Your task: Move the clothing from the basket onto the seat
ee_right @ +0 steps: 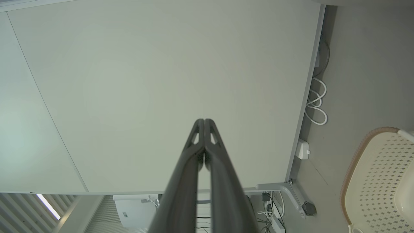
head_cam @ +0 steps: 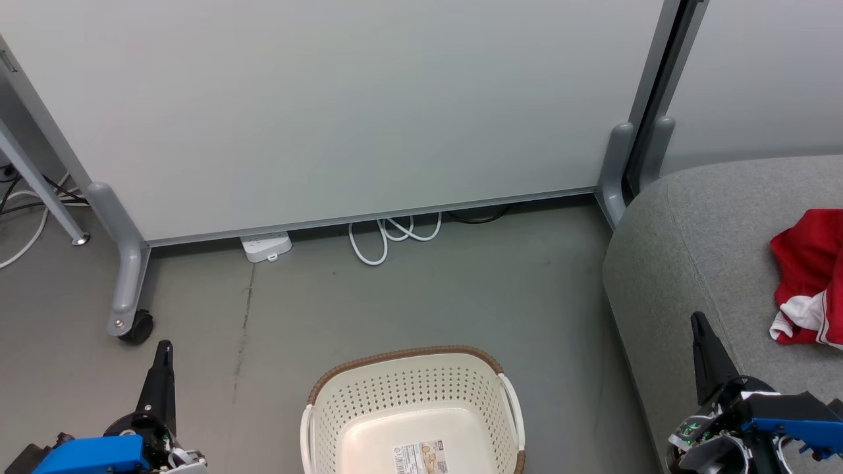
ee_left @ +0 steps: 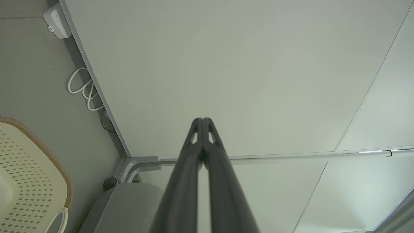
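Two tools point straight ahead, left tool [head_cam: 163, 349] and right tool [head_cam: 697, 322] both pinched closed, empty.

Big white partition panel [head_cam: 342, 105] on grey feet, black caster [head_cam: 137, 327] at L foot. White power strip [head_cam: 266, 246] at panel's bottom edge, looped white cable [head_cam: 388, 236] near it, to R. Grey floor [head_cam: 428, 296] w/ thin crack. Slanted metal leg [head_cam: 39, 187] far L.

- Left gripper [ee_left: 202, 120]: fingertips pressed together, aimed at white partition panel [ee_left: 226, 71].
- Basket [ee_left: 48, 155]: lower left, on floor.
- Seat [ee_left: 129, 204]: beside the basket.
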Robot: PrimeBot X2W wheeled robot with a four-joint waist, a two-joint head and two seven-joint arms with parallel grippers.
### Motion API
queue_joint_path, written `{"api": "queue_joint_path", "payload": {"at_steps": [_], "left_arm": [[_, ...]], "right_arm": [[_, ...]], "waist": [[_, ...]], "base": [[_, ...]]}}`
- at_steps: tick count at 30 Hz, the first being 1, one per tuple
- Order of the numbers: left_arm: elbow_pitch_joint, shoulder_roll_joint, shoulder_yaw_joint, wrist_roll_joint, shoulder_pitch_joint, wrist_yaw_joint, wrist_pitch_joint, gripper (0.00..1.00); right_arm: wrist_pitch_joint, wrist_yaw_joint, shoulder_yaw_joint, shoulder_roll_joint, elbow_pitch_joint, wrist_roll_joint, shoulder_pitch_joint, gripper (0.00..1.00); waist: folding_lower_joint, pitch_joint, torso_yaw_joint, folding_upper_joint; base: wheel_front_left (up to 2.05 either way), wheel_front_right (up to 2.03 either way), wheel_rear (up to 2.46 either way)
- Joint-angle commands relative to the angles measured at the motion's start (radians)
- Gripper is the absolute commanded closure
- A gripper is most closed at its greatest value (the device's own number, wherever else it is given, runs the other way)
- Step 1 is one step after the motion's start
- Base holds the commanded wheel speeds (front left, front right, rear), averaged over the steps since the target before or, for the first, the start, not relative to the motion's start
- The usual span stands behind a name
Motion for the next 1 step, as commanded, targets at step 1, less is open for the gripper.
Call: {"api": "queue_joint_path", "payload": {"at_steps": [1], "left_arm": [[-0.003,0.002,0.002,-0.003,-0.012,-0.006,0.005,1.0]], "right_arm": [[0.003,0.0,-0.002,0.0,0.001,0.003,-0.011,1.0]], "waist": [[0.0,0.0,0.0,-0.0001]], "base": [[0.0,0.0,0.0]]}}
